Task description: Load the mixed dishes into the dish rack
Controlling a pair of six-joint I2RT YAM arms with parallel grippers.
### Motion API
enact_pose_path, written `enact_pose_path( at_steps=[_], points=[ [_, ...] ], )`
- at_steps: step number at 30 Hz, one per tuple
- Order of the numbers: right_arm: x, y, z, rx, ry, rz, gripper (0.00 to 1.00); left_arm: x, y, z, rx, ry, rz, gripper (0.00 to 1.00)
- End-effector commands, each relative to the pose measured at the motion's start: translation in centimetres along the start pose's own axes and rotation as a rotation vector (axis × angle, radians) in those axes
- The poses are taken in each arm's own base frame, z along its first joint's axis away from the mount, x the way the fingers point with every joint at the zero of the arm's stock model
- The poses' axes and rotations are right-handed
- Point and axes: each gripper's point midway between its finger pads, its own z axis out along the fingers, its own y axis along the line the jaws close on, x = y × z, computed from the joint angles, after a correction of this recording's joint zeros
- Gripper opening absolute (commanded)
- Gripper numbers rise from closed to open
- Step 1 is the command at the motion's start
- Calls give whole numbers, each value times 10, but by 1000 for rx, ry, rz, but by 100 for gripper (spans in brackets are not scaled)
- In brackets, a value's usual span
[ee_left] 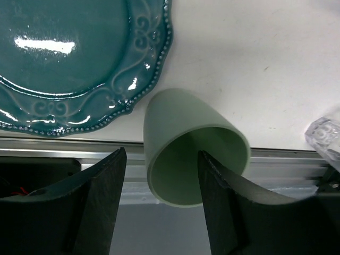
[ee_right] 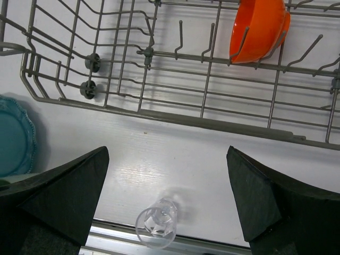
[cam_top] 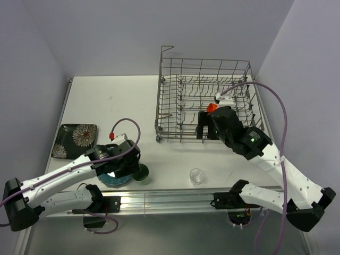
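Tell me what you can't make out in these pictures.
Teal plate: top view, mostly under the left arm.
Orange-red bowl: top view, nearly hidden behind the right arm.
Small glass: left wrist view, cut by the right edge.
Left claw on pale green cup: left wrist view, contact unclear.

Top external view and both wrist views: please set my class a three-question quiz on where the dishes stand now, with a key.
1. Multiple choice: which dish already sits in the dish rack? A black square plate; B orange-red bowl; C small clear glass.
2. True or false: the teal plate lies on the table, outside the rack.
3. Short answer: which dish stands at the left tool's fingertips?
Key: 1 B. 2 true. 3 the pale green cup.
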Motion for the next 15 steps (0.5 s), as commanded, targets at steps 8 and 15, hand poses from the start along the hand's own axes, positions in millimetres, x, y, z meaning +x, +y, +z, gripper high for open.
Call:
enact_pose_path(
  at_steps=[8, 15],
  points=[
    [34, -5, -11, -83, 24, 20, 100, 13, -11, 19, 5, 32, -13, 43],
    [42, -3, -23, -141, 36, 28, 100, -11, -44, -6, 95, -36, -13, 0]
  ],
)
